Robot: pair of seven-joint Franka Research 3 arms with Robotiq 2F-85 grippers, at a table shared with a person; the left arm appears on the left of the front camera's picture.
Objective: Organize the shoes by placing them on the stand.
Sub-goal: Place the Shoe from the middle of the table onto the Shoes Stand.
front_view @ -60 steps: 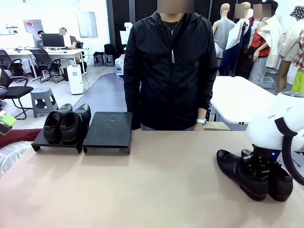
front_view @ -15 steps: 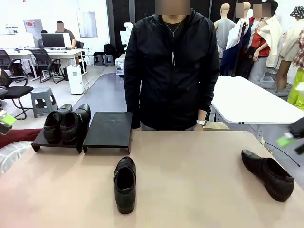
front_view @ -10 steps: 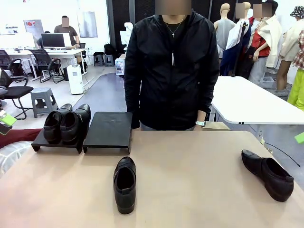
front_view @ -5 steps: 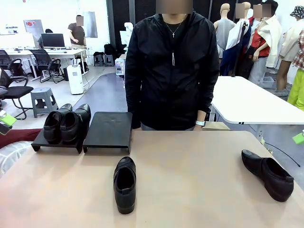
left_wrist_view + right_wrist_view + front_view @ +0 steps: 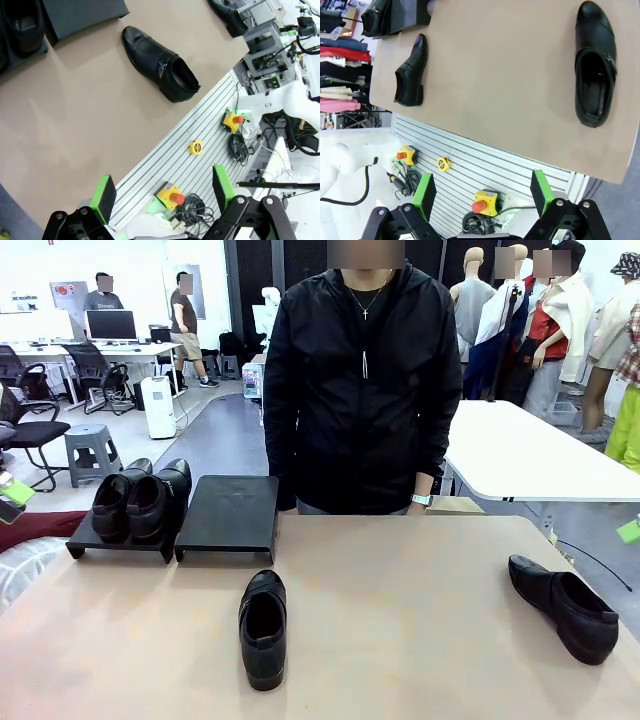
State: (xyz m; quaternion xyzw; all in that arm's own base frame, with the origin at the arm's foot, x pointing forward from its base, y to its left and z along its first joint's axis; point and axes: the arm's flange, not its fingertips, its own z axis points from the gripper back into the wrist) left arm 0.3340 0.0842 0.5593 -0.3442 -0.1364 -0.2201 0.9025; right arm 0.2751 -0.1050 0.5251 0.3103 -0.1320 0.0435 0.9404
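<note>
The stand (image 5: pixel 230 512) sits at the table's far left in two black sections. Two shoes (image 5: pixel 132 505) rest side by side on its left section; the right section is bare. A third shoe (image 5: pixel 263 628) lies on the table in the middle, toe toward the person. A fourth shoe (image 5: pixel 562 606) lies near the right edge. My left gripper (image 5: pixel 163 192) hangs open above the table's near edge, with the middle shoe (image 5: pixel 160 64) far ahead of it. My right gripper (image 5: pixel 482 194) is open too, off the table's edge, below the right shoe (image 5: pixel 595 65).
A person in a black jacket (image 5: pixel 358 380) stands at the far side behind the table. One green fingertip (image 5: pixel 12 495) shows at the left picture edge and another fingertip (image 5: pixel 628 531) at the right edge. The tan tabletop (image 5: pixel 400 620) lies bare between the two loose shoes.
Since the earliest frame one shoe of the right pair has come to the table's middle and my right arm has pulled back to the right edge. Over the last second nothing on the table moved.
</note>
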